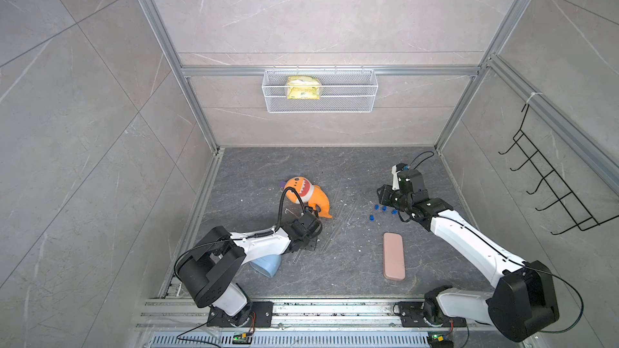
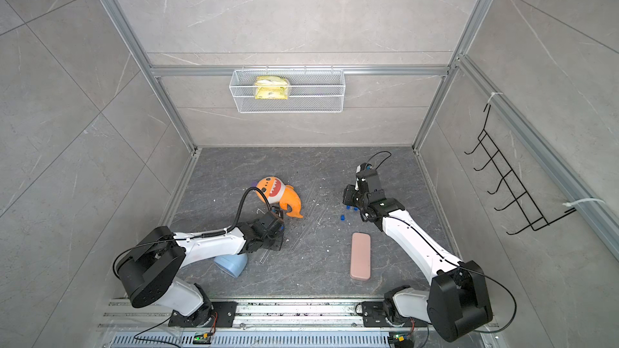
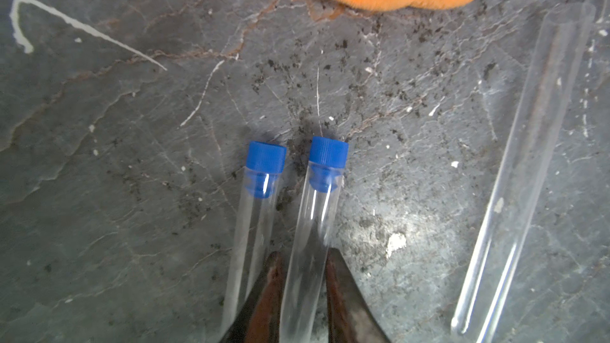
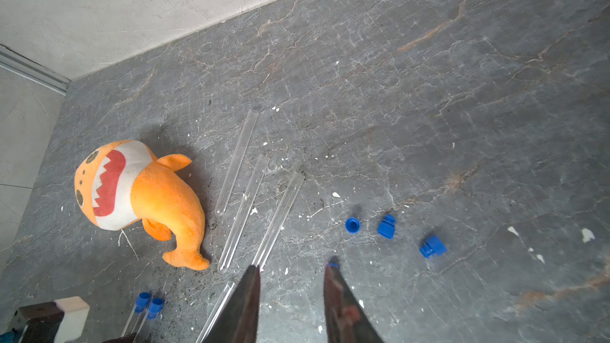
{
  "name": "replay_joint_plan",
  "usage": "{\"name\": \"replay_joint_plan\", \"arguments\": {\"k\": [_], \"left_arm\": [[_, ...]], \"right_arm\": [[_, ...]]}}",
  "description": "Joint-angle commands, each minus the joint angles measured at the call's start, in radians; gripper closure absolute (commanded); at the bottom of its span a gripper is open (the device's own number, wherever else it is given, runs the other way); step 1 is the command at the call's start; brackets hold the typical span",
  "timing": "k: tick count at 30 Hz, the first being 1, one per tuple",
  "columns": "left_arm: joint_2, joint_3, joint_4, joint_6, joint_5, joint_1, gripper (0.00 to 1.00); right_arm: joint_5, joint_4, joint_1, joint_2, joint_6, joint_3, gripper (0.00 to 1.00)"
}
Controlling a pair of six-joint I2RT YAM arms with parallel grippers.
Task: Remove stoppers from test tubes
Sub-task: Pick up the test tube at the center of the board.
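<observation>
Entry: the left claw [image 3: 307, 267] is low over the table [image 1: 351, 169], left of centre and toward the near edge. It stands narrow, with a finger against each side of one capped tube [image 3: 308, 226]. The grip is on the glass body, well back from the blue stopper [image 3: 328, 150]. We judge this deliberate, since the plug end is left free for the other arm to pull. A second capped tube [image 3: 251, 226] lies just beside it, its stopper [image 3: 266, 156] also seated. The finger on that side sits close over this neighbour, so we suspect a lift could nudge it. The right claw [image 4: 292, 270] hangs above the table toward the right edge, fingers moderately apart with only bare stone between them, holding nothing. Below it lie four loose stoppers [image 4: 387, 226], one half hidden behind a fingertip. We think they are grouped there to keep plugs away from the glass. Four open tubes [image 4: 244, 212] lie roughly parallel near the table's middle, beside the orange plush shark [image 4: 142, 193]. Tally: four unplugged, two to go.
</observation>
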State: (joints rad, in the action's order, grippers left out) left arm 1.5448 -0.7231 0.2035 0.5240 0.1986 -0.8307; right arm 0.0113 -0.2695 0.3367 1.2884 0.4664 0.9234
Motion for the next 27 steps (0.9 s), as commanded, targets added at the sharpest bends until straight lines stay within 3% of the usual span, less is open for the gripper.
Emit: {"name": "replay_joint_plan", "arguments": {"k": [1,16,27], "left_arm": [[0.019,-0.005,0.014,0.018,-0.027,-0.004,0.76],[0.050,-0.025,0.021,0.013,-0.027,-0.014,0.89],[-0.142,-0.085,-0.019,-0.143,-0.001,-0.032,0.92]], "right_arm": [[0.003,-0.003,0.006,0.012,-0.021,-0.015,0.65],[0.005,-0.014,0.007,-0.005,-0.024,-0.008,0.64],[-0.048,-0.046,0.007,-0.072,-0.005,0.037,0.64]]}}
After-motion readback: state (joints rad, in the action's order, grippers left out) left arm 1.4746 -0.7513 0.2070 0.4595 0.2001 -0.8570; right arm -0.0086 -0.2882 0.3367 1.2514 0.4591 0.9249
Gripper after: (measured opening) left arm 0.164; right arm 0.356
